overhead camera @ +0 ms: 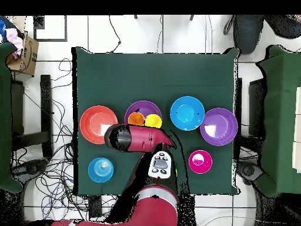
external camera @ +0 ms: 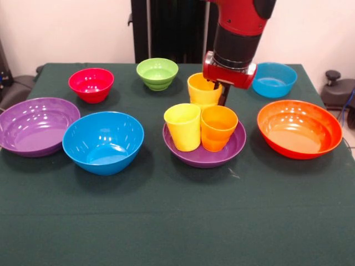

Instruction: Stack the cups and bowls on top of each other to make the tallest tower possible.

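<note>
I see the gripper (external camera: 223,93) low behind the purple bowl (external camera: 204,155), right at a yellow cup (external camera: 203,90); it is set closed. Two more cups (external camera: 183,126) stand inside that bowl, mid-worktop (external camera: 177,221).

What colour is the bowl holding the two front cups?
Purple. The bowl under the yellow cup and orange cup shows best in the front view.

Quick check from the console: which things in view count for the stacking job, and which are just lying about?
For the job:
purple bowl holding yellow cup and orange cup
third cup under the gripper
remaining bowls

Lying about:
cables on the floor
cardboard box
</note>
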Motion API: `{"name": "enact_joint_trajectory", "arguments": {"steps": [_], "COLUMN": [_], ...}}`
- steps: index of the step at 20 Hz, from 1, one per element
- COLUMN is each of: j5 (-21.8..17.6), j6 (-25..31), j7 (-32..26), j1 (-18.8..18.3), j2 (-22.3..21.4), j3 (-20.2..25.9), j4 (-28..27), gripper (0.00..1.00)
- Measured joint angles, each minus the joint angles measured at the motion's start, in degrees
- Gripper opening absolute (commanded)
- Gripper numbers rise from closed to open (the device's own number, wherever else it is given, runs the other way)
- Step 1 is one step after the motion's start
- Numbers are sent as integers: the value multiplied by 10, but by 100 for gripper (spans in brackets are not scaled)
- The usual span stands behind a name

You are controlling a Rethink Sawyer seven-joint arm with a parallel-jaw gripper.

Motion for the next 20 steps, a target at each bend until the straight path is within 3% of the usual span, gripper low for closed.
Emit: {"name": "enact_joint_trajectory", "arguments": {"steps": [20], "j5": [0], "j6": [6], "j7": [0], "j1": [-8], "j2": [45], "j3": [0], "j4": [-53], "gripper": [0]}}
